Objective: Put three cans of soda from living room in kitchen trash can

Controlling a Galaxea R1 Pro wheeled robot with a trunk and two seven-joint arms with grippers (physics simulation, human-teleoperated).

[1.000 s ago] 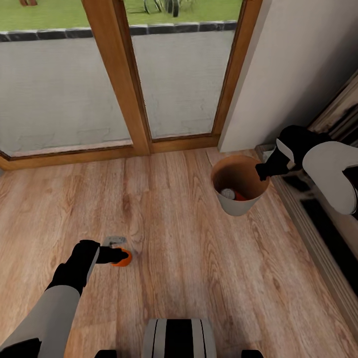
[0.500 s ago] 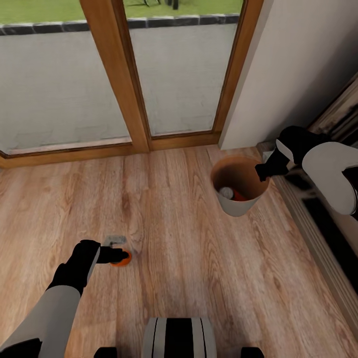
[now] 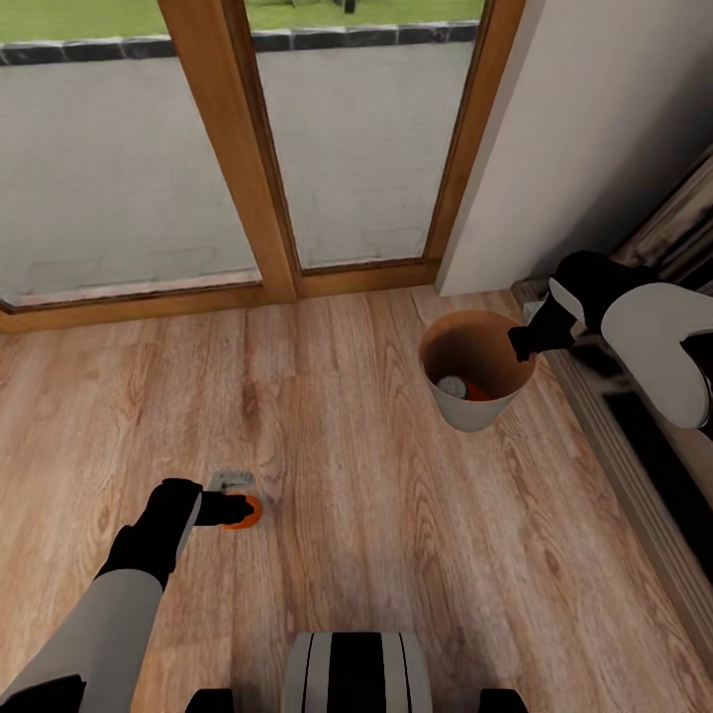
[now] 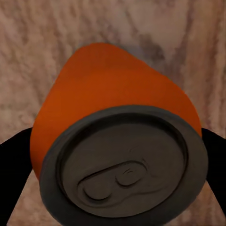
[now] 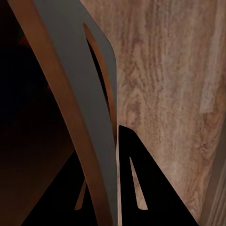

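An orange can of soda [image 3: 254,513] hangs low over the pale wood floor at the lower left, with my left gripper [image 3: 243,511] shut on it. The left wrist view shows the can [image 4: 108,94] end-on, its dark top towards the camera and black fingers [image 4: 14,155] on both sides. The tash can [image 3: 473,411], pale grey outside and copper-brown inside, stands on the floor at the right. Inside it lies another can [image 3: 454,385] with a silvery top. My right gripper [image 3: 519,346] is shut on the bin's right rim; its fingers [image 5: 141,188] straddle the bin wall [image 5: 80,94].
Wood-framed glass doors [image 3: 267,149] to a paved garden close off the far side. A white wall [image 3: 594,129] meets a dark unit with a low plinth [image 3: 634,475] along the right. Open wood floor [image 3: 376,495] lies between the arms. My base [image 3: 356,673] shows at the bottom.
The whole picture has shifted a little, so the camera moved. Both arms, the held can and the bin keep their places.
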